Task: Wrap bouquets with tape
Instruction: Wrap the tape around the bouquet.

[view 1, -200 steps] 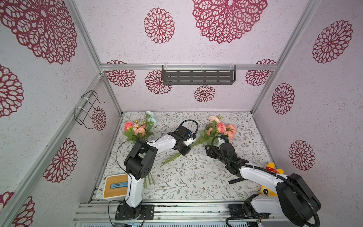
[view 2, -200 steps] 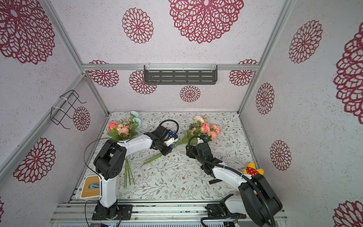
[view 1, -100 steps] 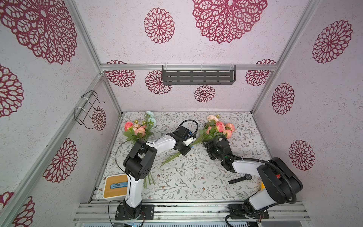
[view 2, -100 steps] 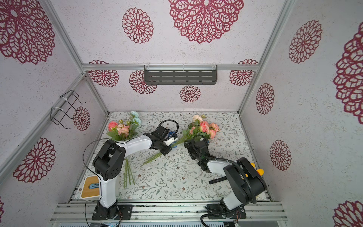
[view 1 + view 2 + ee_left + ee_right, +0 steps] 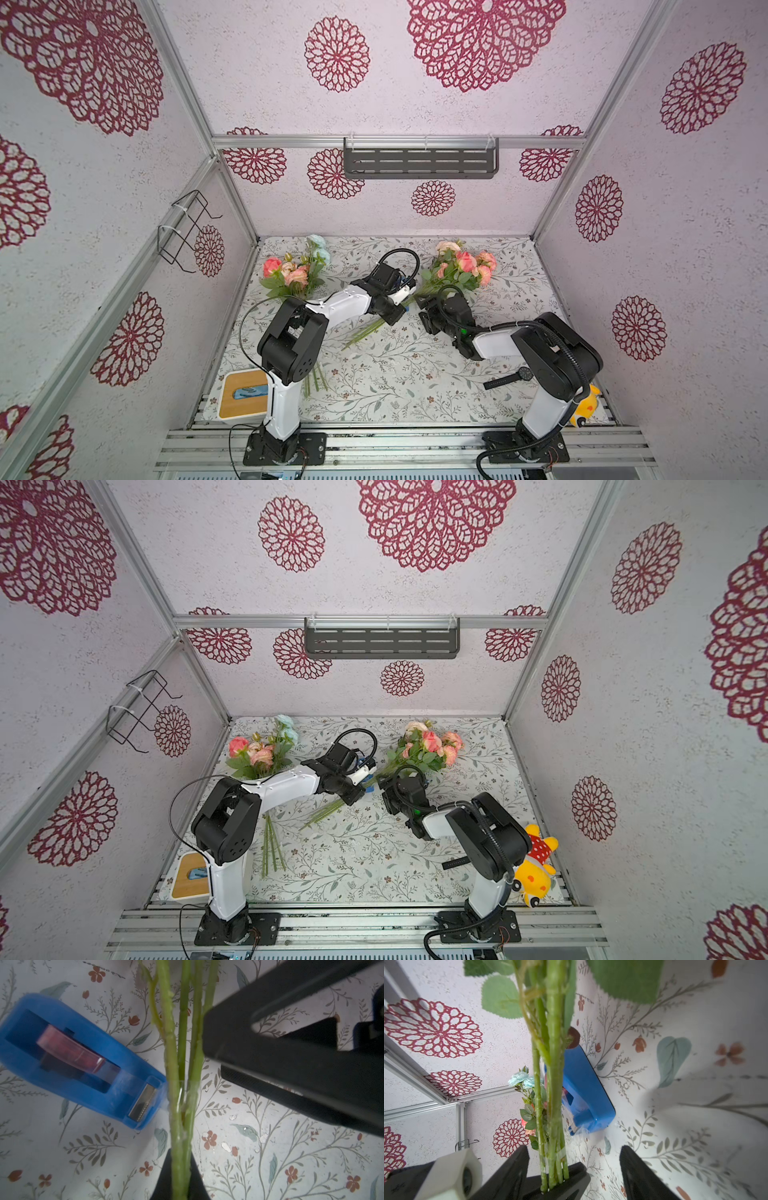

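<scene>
Left gripper [image 5: 180,1169]: black jaws pressed together, pinching the long thin green stems [image 5: 181,1059] of the pink-and-peach artificial bouquet [image 5: 461,266]. A clear glossy band of tape [image 5: 184,1097] wraps the stems just beyond the pinch.

Right gripper [image 5: 574,1147]: black fingers [image 5: 639,1174] spread wide, one on each side of the same stems, not touching them.

Small blue plastic boat-shaped tape dispenser [image 5: 133,1064] sits on the floral-patterned table [image 5: 395,382], touching the stems. Its metal cutter end faces the taped spot and a dark reddish roll sits in its middle. A clear strand runs from the cutter to the stems.

The held bouquet lies mid-table: blooms far and right of centre, cut ends [image 5: 365,332] pointing near-left.

The second bouquet [image 5: 297,270], pink and peach with a pale blue bloom, lies far left, its stems [image 5: 313,378] running near, beneath the left arm.

Black wristwatch [image 5: 509,377] near right. Yellow plush toy [image 5: 534,875] at the near right edge. White box with wooden lid [image 5: 243,395] near left.
</scene>
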